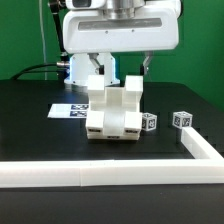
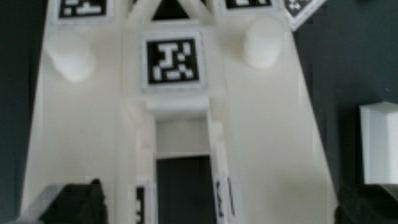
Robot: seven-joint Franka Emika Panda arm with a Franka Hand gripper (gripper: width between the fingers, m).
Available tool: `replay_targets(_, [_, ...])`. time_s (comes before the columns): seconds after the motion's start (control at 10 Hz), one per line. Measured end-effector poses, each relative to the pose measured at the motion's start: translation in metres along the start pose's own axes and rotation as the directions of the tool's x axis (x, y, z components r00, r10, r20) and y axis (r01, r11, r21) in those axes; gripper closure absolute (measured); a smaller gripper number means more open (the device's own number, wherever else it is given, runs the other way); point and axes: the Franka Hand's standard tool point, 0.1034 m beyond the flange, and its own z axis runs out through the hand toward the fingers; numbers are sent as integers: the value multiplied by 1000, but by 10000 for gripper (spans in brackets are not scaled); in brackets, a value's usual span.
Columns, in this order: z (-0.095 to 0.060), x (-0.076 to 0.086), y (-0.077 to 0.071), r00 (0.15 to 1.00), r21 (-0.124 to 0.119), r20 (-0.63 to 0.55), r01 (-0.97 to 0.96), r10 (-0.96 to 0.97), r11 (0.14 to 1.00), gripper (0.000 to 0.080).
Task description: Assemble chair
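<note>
At the middle of the table [image 1: 30,125], close to the border rail [image 1: 100,178] | part-built chair [image 1: 113,110] stands | gripper [image 1: 123,68] hovers over it, jaws spread, pinching nothing | I judge it light, stiff, slippery; I'd clamp across its flat side panels.

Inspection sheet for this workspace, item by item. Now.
Surface: black table, edged by a white rail along the front and the exterior view's right.
Job's things: partly built white chair mid-table; two small tagged cubes apart from it, toward the exterior view's right.
Clutter: nothing seen; only the marker board lies flat beside the chair.
Grippers: gripper open, just above the chair; contact cannot be told.
Cables: thin dark line, probably a cable, behind the table.
Surroundings: green backdrop.
</note>
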Motion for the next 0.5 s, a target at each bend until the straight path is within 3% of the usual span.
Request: replay_targets(0.5, [10,-1,3,1000,-12,-11,4,-4,1000,151])
